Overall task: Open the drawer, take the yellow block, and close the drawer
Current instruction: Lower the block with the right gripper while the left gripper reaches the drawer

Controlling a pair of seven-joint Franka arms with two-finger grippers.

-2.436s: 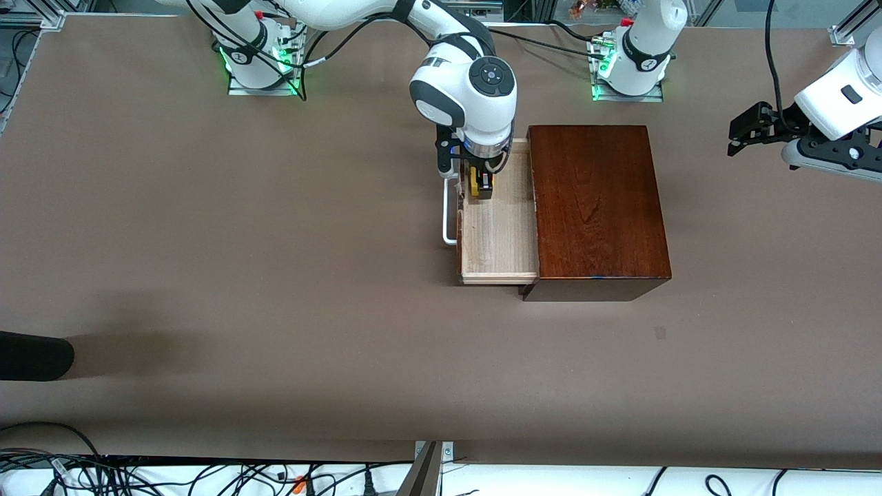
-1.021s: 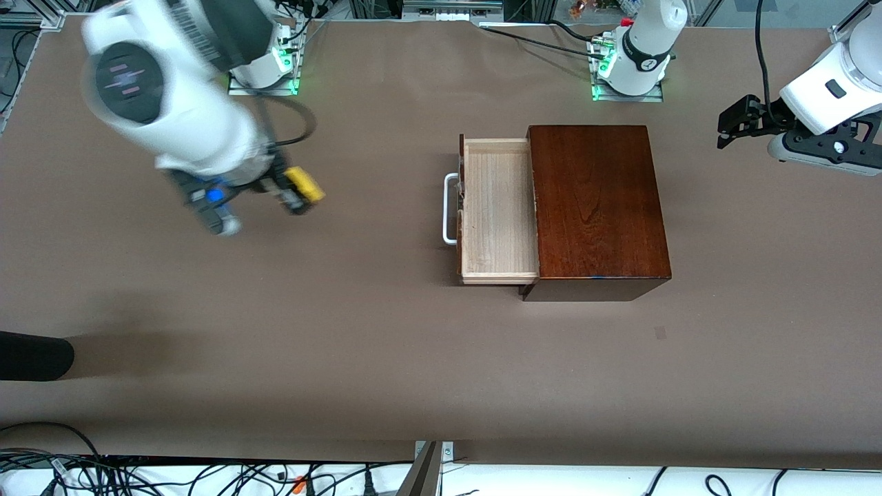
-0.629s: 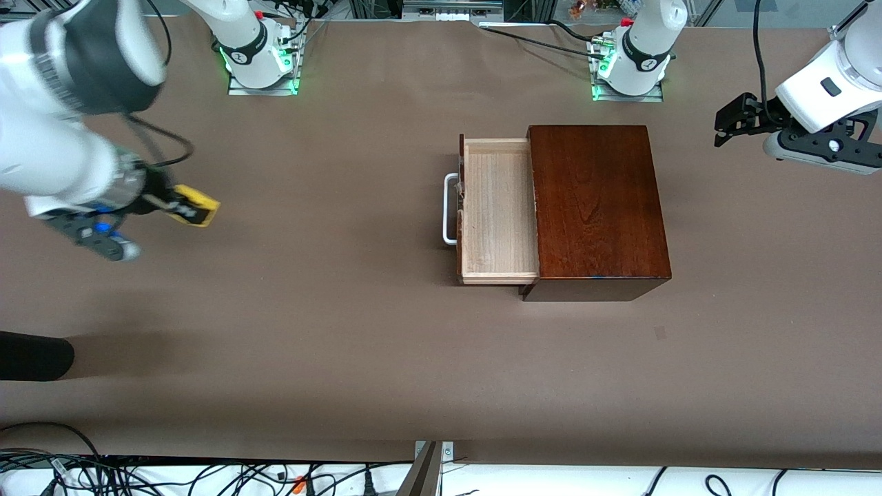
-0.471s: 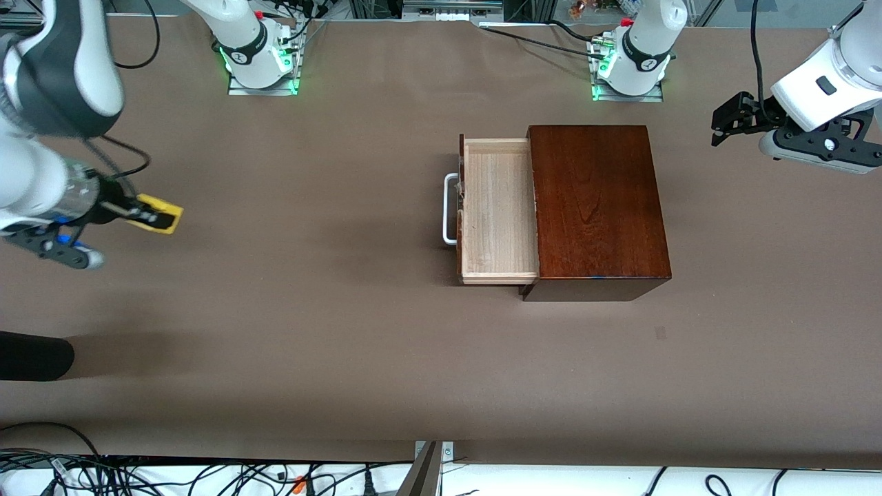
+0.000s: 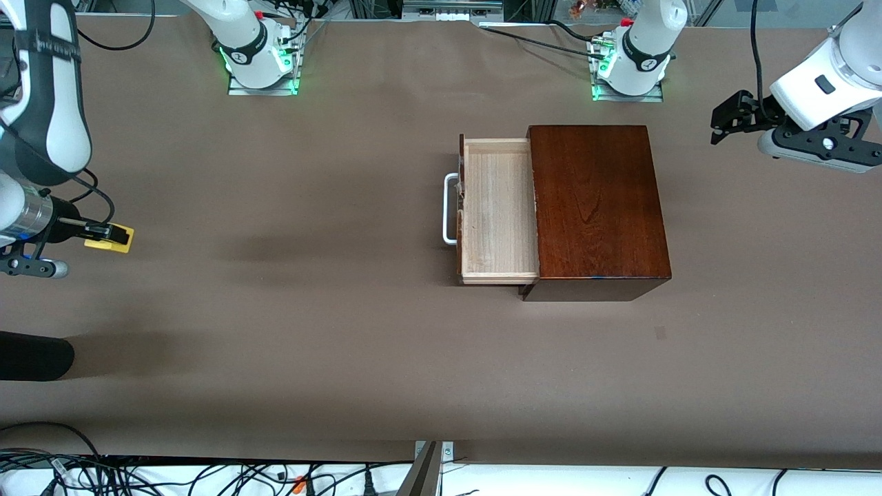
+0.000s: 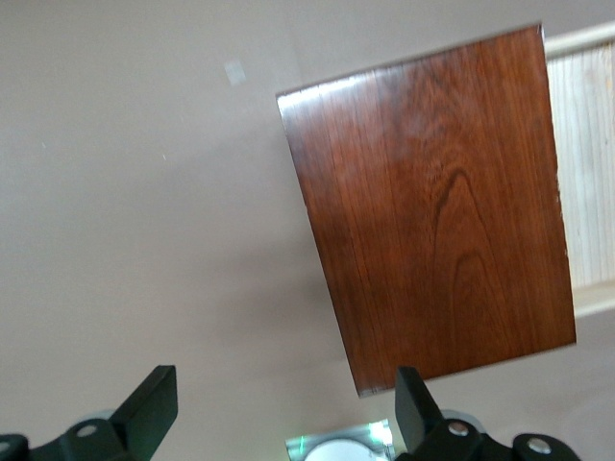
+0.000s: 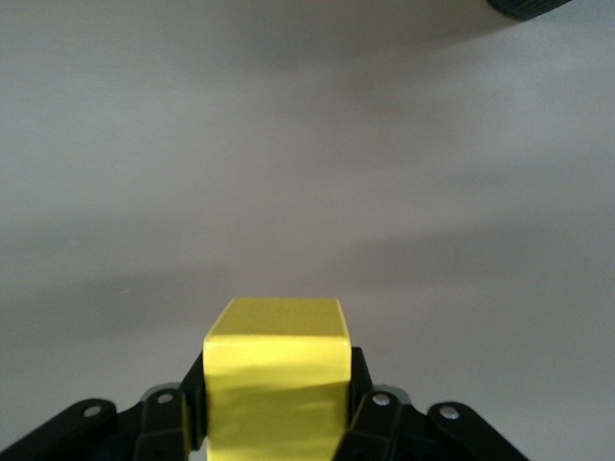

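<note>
The yellow block (image 5: 110, 238) (image 7: 276, 375) is clamped in my right gripper (image 5: 114, 238) (image 7: 277, 399), high over bare table at the right arm's end. The drawer (image 5: 497, 210) stands pulled out of the dark mahogany box (image 5: 596, 207) (image 6: 432, 202), its pale-wood tray bare and its white bar handle (image 5: 448, 209) toward the right arm's end. A strip of the drawer's pale wood (image 6: 588, 163) shows in the left wrist view. My left gripper (image 5: 725, 126) (image 6: 283, 408) waits open in the air over the table's end past the box.
A dark rounded object (image 5: 34, 355) lies at the table's edge, nearer the front camera than the right gripper. The two arm bases (image 5: 260, 58) (image 5: 630, 65) stand along the table's back edge. Cables run along the front edge (image 5: 207, 475).
My right arm has lifted the yellow block out of the drawer and swung it across the table to the right arm's end, rising higher. The left gripper has drifted slightly.
</note>
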